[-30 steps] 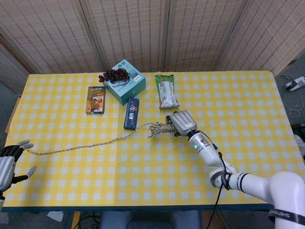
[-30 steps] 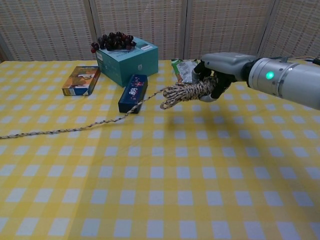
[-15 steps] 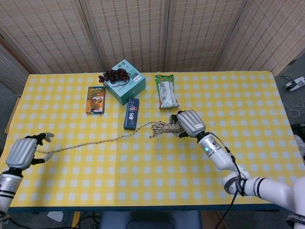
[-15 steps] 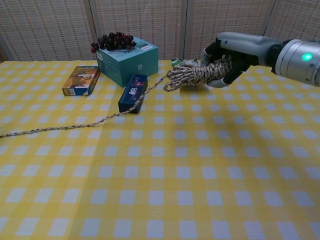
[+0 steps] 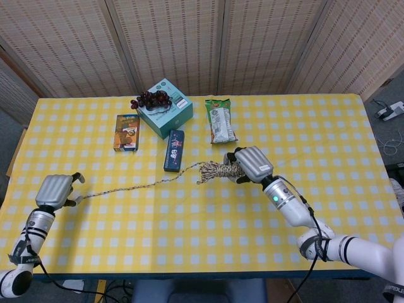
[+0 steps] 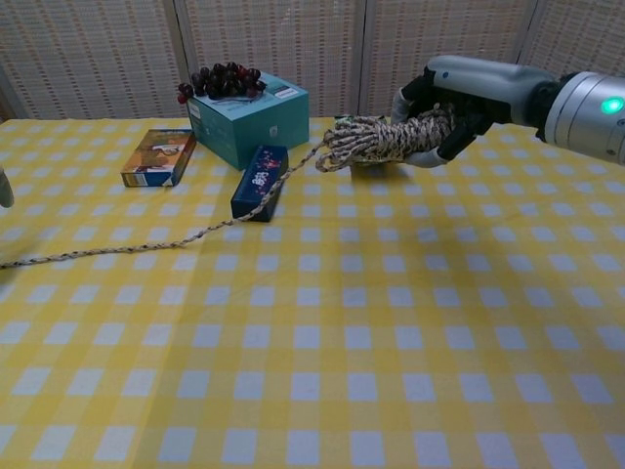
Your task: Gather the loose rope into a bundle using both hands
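Right hand (image 5: pixel 252 163) grips coiled rope (image 6: pixel 386 140) bundle, held above worktop (image 5: pixel 208 221) near snack bag (image 5: pixel 220 120). Loose tail runs left past blue box (image 5: pixel 173 150) along cloth to left hand (image 5: pixel 54 190) at worktop's left edge. Left hand's fingers curled at rope end; grip on it cannot tell.

Speckled braided rope (image 5: pixel 136 187) runs from right hand (image 5: pixel 252 163) leftward to left hand (image 5: pixel 53 190). Green snack packet (image 5: pixel 220 120) behind right hand; dark blue slim box (image 5: pixel 173 150) to its left, behind rope.
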### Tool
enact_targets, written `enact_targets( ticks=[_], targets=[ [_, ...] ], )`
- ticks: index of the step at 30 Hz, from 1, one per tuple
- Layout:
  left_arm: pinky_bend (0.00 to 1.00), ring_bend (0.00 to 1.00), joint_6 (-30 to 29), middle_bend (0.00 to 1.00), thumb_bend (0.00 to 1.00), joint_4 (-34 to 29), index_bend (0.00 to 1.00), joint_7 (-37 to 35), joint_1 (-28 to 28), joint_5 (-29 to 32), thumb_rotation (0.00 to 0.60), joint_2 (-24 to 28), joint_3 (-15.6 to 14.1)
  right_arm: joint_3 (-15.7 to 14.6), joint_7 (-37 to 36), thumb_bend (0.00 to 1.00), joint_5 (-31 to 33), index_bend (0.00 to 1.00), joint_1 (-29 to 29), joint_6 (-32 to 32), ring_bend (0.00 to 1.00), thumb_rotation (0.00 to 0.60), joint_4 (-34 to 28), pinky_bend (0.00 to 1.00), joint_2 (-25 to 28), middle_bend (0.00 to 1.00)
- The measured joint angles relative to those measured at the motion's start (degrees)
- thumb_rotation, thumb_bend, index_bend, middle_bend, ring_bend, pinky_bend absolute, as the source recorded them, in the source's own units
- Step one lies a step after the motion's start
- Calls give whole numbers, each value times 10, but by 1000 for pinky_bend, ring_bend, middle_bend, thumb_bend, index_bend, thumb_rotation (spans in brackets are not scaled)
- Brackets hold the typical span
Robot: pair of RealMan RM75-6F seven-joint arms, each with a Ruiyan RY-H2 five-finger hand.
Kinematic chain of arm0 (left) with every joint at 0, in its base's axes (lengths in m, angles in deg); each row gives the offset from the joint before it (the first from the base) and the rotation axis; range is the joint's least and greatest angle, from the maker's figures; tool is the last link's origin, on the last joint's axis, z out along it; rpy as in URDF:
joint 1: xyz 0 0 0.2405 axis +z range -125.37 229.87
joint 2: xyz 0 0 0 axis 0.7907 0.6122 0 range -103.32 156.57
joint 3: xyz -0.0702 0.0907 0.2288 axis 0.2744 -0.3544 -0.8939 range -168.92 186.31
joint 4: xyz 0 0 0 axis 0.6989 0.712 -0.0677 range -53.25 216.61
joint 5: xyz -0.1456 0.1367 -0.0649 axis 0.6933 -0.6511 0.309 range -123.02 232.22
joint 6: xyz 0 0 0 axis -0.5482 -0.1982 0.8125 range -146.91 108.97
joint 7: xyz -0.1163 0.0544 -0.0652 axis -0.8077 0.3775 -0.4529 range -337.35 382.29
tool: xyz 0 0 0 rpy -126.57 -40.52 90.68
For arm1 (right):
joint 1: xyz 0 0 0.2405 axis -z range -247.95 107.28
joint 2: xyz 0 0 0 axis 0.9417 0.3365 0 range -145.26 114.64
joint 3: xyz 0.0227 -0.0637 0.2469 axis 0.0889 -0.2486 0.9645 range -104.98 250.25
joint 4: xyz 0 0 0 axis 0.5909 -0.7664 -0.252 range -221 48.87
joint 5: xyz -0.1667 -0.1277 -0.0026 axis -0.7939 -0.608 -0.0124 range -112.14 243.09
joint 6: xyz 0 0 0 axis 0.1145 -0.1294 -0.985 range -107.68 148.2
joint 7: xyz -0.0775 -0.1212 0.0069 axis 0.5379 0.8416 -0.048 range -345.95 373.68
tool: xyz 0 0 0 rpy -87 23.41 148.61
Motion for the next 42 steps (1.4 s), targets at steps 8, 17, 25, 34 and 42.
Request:
enact_targets(
  ticks=[8,17,25,34,42],
  targets=[
    [1000,1000,21,1000,277,36,544,28,-15,50,600,-36,-9,-1,0,601,1,787,1,-3,424,600,0,512,0,614],
    [1000,1000,29,1000,277,68,581,28,-21,76,600,-70,-15,-1,1,601,0,787,-1,-6,428,600,2,513,-5,614],
    [1000,1000,43,1000,277,92,600,36,-29,103,600,-88,-17,-2,2,601,3,787,-1,-10,429,600,2,513,-7,614],
    [1000,1000,50,1000,290,109,617,45,-37,124,600,-99,-18,-4,2,600,3,787,1,-11,431,600,4,513,-9,614],
    [1000,1000,53,1000,353,112,620,47,-41,134,600,-101,-18,-4,1,587,5,787,1,-15,432,600,6,513,-11,614]
  ],
)
